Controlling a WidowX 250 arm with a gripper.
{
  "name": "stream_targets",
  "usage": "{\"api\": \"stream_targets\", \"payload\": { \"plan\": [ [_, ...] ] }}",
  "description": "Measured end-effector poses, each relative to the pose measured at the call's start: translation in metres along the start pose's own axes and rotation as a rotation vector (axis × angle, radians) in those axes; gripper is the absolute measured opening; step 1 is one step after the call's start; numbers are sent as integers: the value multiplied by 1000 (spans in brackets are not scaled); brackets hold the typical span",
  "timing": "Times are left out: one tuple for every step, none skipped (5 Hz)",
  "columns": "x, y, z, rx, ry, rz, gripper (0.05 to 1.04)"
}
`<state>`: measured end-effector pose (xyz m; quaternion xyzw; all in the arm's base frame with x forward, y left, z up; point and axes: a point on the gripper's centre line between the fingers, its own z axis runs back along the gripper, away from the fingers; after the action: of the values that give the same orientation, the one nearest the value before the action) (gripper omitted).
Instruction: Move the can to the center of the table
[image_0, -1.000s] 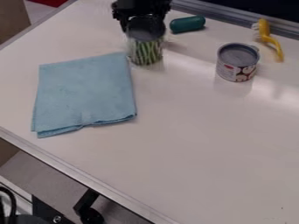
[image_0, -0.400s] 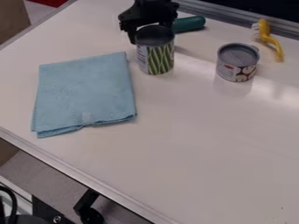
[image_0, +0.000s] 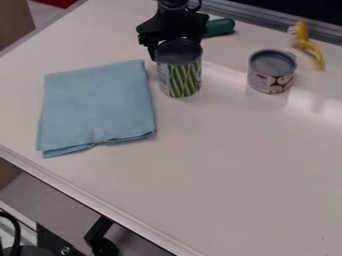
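Grasping is done, I judge: gripper (image_0: 176, 50) holds tall can (image_0: 180, 77) between its fingers, close to rim. Can is upright, near blue cloth (image_0: 97, 107), in far part of table (image_0: 234, 165). Left to do: bring can to center, release it, retreat. Whether can's bottom touches table, I cannot tell. Green object (image_0: 220, 27) is partly hidden behind gripper; arm is cut off above.

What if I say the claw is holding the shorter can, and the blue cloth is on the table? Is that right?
Not the shorter can: the camera view shows the claw holding the taller one. The blue cloth is on the table.
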<state>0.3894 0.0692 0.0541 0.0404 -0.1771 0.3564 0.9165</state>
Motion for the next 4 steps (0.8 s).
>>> {"api": "stream_targets", "payload": {
  "plan": [
    [-17,0,7,-13,48,-18,998],
    [-37,-3,13,-31,79,-49,998],
    [-56,-7,20,-40,69,-71,998],
    [-76,-9,25,-38,83,-99,998]
  ]
}}
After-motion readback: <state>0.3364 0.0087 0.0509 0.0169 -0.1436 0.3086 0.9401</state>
